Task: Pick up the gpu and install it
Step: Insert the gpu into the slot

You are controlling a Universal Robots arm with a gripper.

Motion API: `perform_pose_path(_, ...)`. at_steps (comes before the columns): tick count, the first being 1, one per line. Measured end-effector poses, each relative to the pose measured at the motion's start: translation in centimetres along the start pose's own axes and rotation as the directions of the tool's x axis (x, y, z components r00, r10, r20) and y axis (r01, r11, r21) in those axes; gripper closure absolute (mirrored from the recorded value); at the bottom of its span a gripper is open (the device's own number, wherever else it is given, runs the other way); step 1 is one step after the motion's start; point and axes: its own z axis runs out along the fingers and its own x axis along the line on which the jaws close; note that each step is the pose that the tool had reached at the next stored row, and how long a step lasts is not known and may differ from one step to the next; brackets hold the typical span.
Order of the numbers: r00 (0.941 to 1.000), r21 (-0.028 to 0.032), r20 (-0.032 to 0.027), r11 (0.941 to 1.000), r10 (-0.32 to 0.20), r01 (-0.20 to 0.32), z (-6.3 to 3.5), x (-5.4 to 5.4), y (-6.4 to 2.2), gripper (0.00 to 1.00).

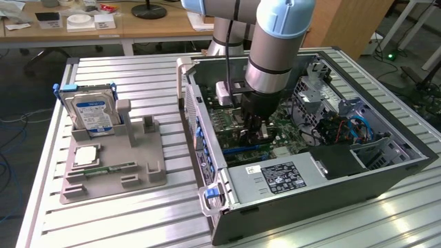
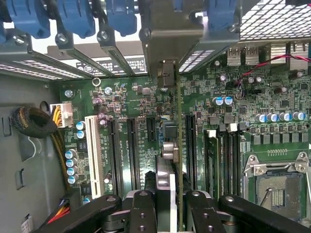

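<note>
Pincer (image 2: pixel 171 209) is pinching the gpu (image 2: pixel 170 165). In the wrist view you're looking at the card edge-on. The board edge is a thin, straight green line, with black shroud and a couple of silvery cylindrical caps bulging off one face. A grey metal bracket sits at its far end, by the case's rear slot openings. Matte black fingers (image 2: pixel 141 213) press it from both sides.

The card stands upright over the green motherboard (image 2: pixel 136 97), lined up along a long black slot (image 2: pixel 188 145) next to the memory slots. You can't tell whether its connector touches the slot or sits just above, because the card hides that line.

Also on the board:
- one white slot (image 2: pixel 92 150)
- an open CPU socket (image 2: pixel 277 189) in a bare metal frame, cut off at the picture's edge
- glossy blue plastic latches (image 2: pixel 77 17), also cropped
- a braided black cable bundle (image 2: pixel 31 121)

In the exterior view the arm (image 1: pixel 276 46) reaches deep into the open case (image 1: pixel 310 206), and its barrel hides nearly all of the card. The case lies on its side on the ribbed aluminium counter (image 1: pixel 124 217).

At the exterior view's left sits a matte grey fixture (image 1: pixel 117 178). It holds a hard drive (image 1: pixel 93 116) upright and a memory stick (image 1: pixel 110 169) standing on its long edge.
</note>
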Motion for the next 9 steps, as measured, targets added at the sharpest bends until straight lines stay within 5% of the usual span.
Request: perform_pose_path(9, 1.0000, -0.0067, -0.0007, 1.0000, 0.000, 0.000, 0.25, 0.01, 0.06, 0.72)
